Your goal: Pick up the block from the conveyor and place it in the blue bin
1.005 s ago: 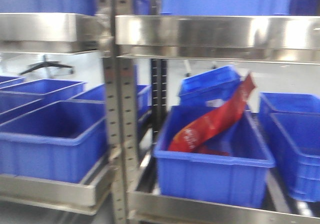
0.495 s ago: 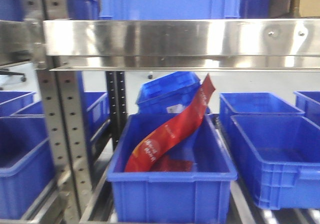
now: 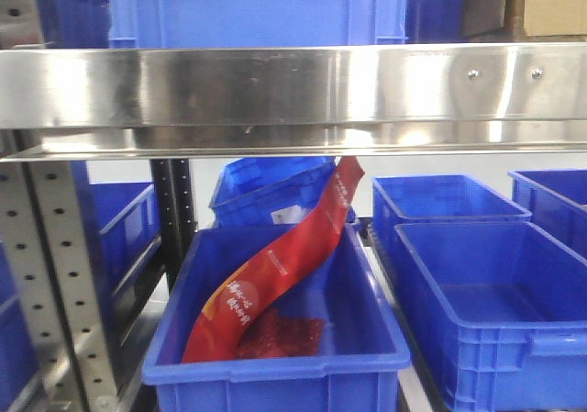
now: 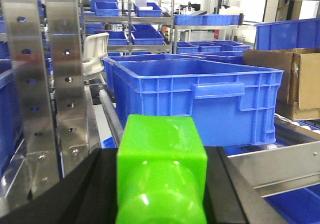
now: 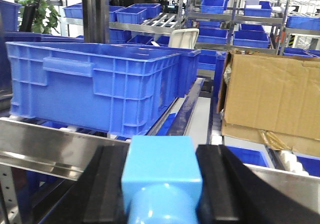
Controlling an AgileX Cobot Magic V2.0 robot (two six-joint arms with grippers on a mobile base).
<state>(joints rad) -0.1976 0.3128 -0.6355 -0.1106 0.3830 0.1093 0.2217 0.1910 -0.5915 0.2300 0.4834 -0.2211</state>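
A bright green block (image 4: 161, 176) fills the lower middle of the left wrist view, and my left gripper (image 4: 161, 156) is shut on it, one black finger against each side. In the right wrist view my right gripper (image 5: 162, 159) is shut on a light blue block (image 5: 161, 169) in the same way. Both grippers are held up at shelf height, each facing a large blue bin (image 4: 200, 99) (image 5: 90, 84) on the rack's upper level. Neither gripper shows in the front view. The conveyor is out of view.
A steel shelf edge (image 3: 293, 86) crosses the front view. Below it, one blue bin (image 3: 275, 361) holds a red bag (image 3: 275, 274), and an empty bin (image 3: 486, 293) stands to its right. A perforated steel post (image 4: 45, 84) rises at my left. Cardboard boxes (image 5: 270, 94) (image 4: 295, 79) sit nearby.
The front view has swung right along the rack: the steel post slid from the middle to the left edge, and the bin with the red bag now lies left of centre.
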